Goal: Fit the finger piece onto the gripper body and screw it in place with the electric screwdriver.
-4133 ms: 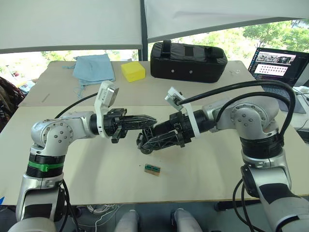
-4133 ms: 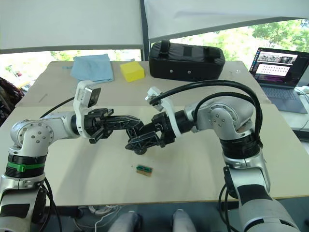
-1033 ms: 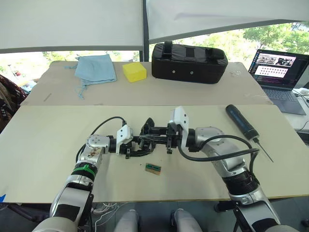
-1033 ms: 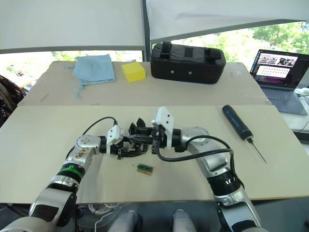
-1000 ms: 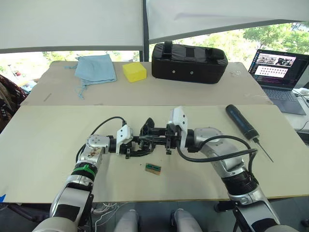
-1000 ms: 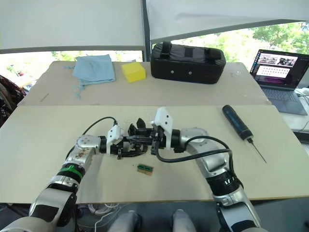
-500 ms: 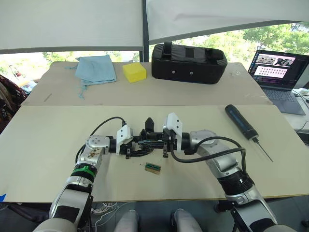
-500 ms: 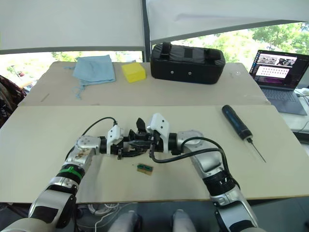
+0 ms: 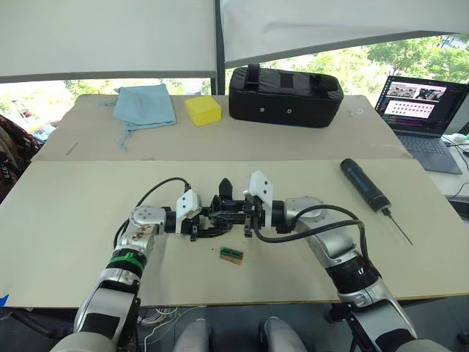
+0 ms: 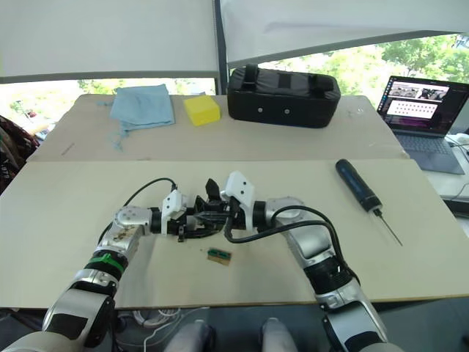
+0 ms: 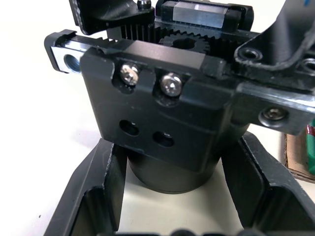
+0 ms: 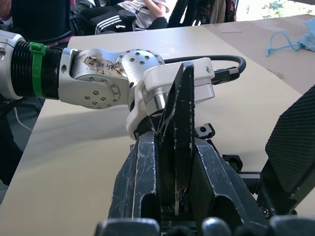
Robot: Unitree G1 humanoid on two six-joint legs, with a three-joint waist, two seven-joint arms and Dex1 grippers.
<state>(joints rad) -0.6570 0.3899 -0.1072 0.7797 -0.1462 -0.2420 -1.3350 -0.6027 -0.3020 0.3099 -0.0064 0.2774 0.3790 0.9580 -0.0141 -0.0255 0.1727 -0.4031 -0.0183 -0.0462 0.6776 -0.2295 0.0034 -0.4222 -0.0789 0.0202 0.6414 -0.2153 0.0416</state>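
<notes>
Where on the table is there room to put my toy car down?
Bare table lies left of the left gripper, and between the right arm and the electric screwdriver. It is crowded mid-table, where both grippers meet at the gripper body by the small green block.

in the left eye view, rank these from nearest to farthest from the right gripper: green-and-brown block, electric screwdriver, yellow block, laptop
1. green-and-brown block, on the table just in front of the right gripper
2. yellow block, far side, leftward
3. electric screwdriver, off to the right
4. laptop, far right corner

Yellow block and screwdriver are too close to call.
</notes>
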